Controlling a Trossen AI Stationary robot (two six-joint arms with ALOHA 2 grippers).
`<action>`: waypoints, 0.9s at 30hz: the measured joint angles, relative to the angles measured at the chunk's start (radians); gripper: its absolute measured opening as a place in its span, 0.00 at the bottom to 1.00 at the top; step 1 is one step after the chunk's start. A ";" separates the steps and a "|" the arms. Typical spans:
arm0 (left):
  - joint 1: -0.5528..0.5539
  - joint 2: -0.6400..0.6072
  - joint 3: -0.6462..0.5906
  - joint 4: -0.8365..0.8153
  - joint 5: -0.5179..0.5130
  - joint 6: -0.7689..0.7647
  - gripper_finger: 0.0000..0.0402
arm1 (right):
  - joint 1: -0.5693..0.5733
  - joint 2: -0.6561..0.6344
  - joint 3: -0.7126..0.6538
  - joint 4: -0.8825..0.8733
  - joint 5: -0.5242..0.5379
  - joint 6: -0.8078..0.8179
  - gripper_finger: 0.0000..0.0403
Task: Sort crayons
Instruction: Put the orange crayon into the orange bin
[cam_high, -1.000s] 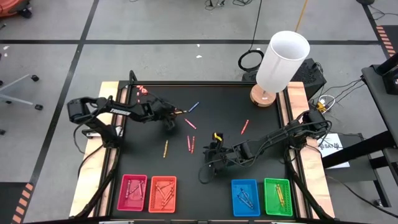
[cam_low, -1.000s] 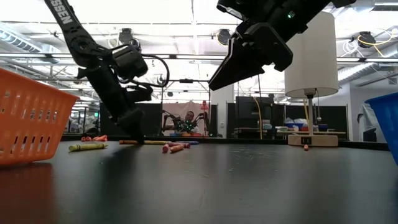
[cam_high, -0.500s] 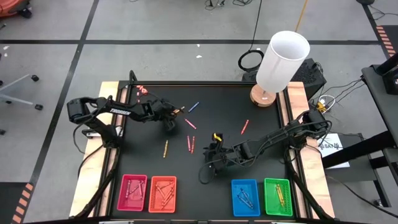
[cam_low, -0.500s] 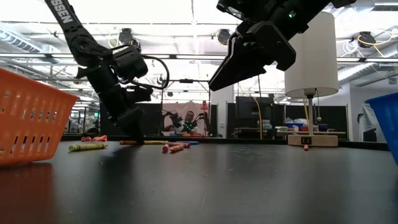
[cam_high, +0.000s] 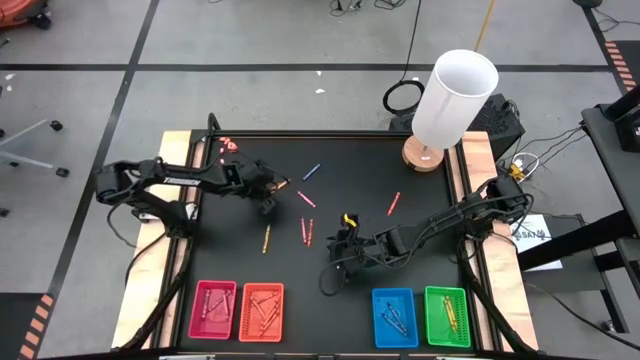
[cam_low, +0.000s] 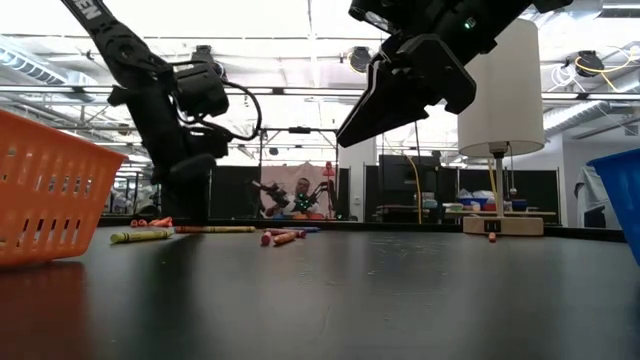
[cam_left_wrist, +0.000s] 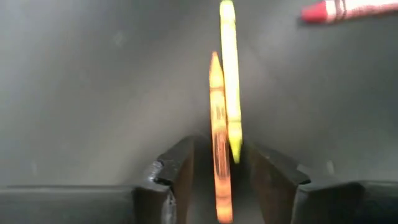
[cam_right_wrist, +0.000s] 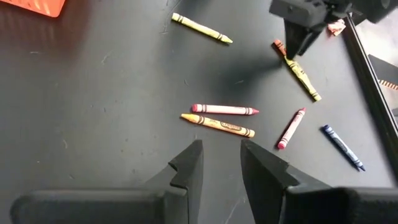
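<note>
On a black table seen from above, the left gripper sits at about ten o'clock from the centre. In its wrist view an orange crayon lies between its two fingers, which stand a little apart on either side of it; whether they press it cannot be told. A yellow crayon lies just beside the orange one, and a red crayon is farther off.

The right gripper hangs above the table near the centre, toward five o'clock. Its fingers stand narrowly apart with nothing between them. Beyond them lie a pink crayon and a yellow-orange crayon side by side, with a blue crayon well apart.

Along the six o'clock edge stand four trays: pink, orange, blue and green, each holding crayons. A white lamp stands at one o'clock.
</note>
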 joint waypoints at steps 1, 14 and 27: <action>-0.006 -0.011 0.000 -0.025 0.000 0.000 0.39 | 0.000 0.000 0.000 -0.001 -0.001 0.003 0.23; -0.033 -0.025 -0.012 -0.062 -0.064 0.001 0.42 | 0.000 0.000 0.000 0.002 -0.051 0.013 0.23; -0.032 -0.025 -0.031 -0.062 -0.069 0.028 0.30 | 0.000 0.000 0.000 0.002 -0.052 0.014 0.23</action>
